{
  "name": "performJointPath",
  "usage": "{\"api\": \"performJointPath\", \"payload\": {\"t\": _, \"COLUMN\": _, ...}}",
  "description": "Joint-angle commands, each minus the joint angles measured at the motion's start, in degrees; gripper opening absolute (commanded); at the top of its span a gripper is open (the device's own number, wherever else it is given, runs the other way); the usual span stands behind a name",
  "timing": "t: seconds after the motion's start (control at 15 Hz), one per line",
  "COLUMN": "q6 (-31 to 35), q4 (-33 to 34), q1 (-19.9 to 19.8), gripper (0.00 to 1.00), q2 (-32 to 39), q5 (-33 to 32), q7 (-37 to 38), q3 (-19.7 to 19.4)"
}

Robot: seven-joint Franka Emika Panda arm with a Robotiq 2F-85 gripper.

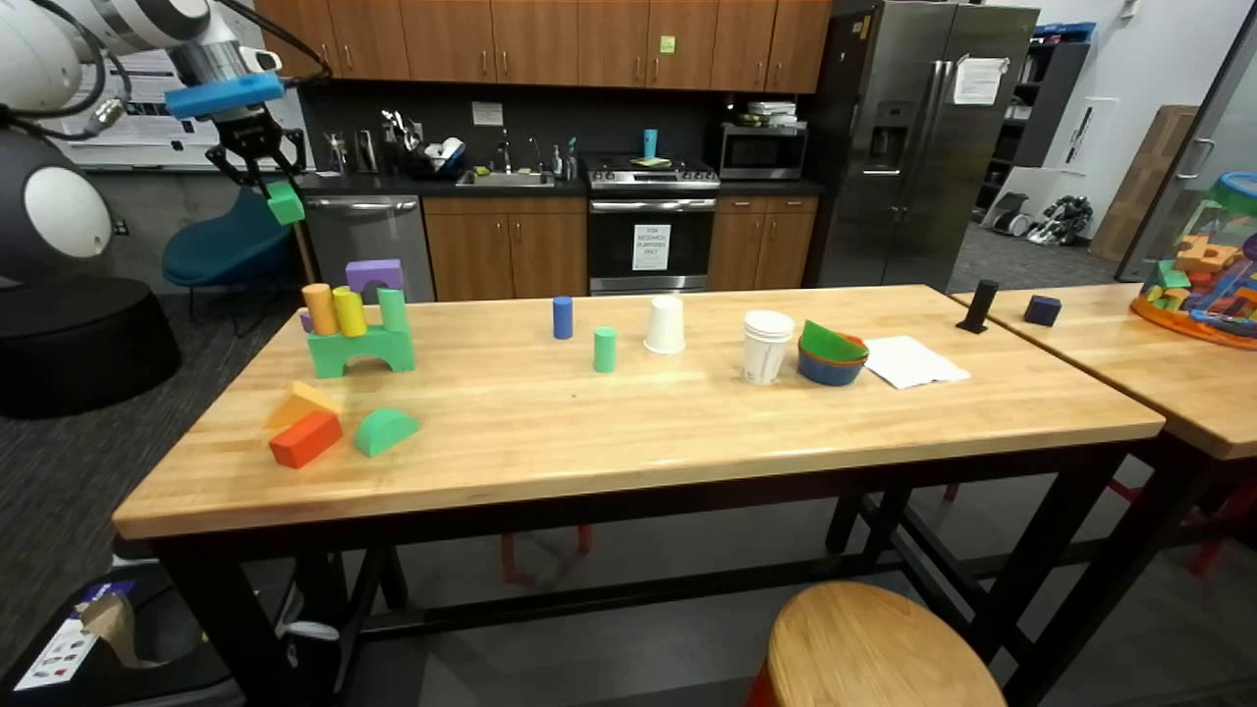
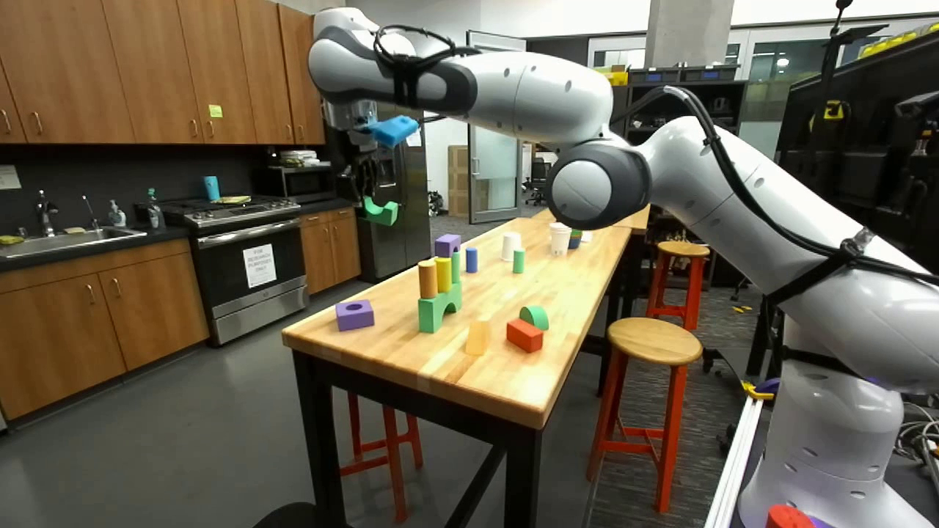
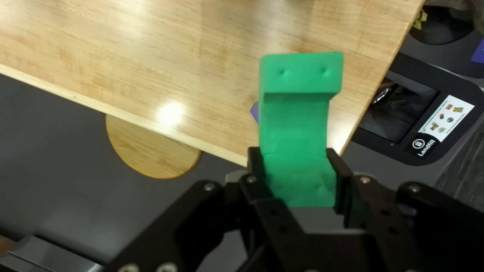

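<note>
My gripper (image 1: 263,177) is shut on a green arch block (image 1: 286,203) and holds it in the air past the table's end. In the wrist view the gripper (image 3: 296,166) grips one end of the green arch block (image 3: 298,121), and its other end sticks out. Both also show in an exterior view, the gripper (image 2: 361,192) and the block (image 2: 381,213). Below stands a stack: a green bridge block (image 1: 361,348) bears an orange cylinder (image 1: 319,309), a yellow cylinder (image 1: 350,312) and a green upright piece (image 1: 394,310). A purple arch (image 1: 374,274) sits on top.
A purple block with a hole (image 2: 354,314) lies near the stack. An orange wedge (image 1: 301,404), a red block (image 1: 305,439) and a green half-round (image 1: 386,431) lie in front. Blue (image 1: 562,318) and green cylinders (image 1: 604,350), white cups (image 1: 666,325) and bowls (image 1: 830,369) stand farther along.
</note>
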Motion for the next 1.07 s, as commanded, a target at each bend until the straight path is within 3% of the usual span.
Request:
{"api": "performJointPath", "payload": {"t": 0.0, "q6": -2.6, "q4": -1.0, "q1": 0.1, "gripper": 0.16, "q2": -4.2, "q5": -0.2, "q7": -1.2, "q3": -0.2}}
{"api": "performJointPath", "payload": {"t": 0.53, "q6": -5.6, "q4": 1.8, "q1": -3.9, "gripper": 0.16, "q2": -7.2, "q5": 1.4, "q7": -0.1, "q3": 0.2}}
{"api": "performJointPath", "payload": {"t": 0.6, "q6": -7.4, "q4": 5.1, "q1": -5.2, "gripper": 0.16, "q2": -5.6, "q5": 1.4, "q7": -0.2, "q3": 1.6}}
{"api": "performJointPath", "payload": {"t": 0.67, "q6": -5.8, "q4": 0.4, "q1": -5.9, "gripper": 0.16, "q2": -8.3, "q5": 1.6, "q7": 0.7, "q3": 1.6}}
{"api": "performJointPath", "payload": {"t": 1.0, "q6": -5.7, "q4": 0.7, "q1": -10.9, "gripper": 0.16, "q2": -8.3, "q5": 3.4, "q7": 3.8, "q3": 2.4}}
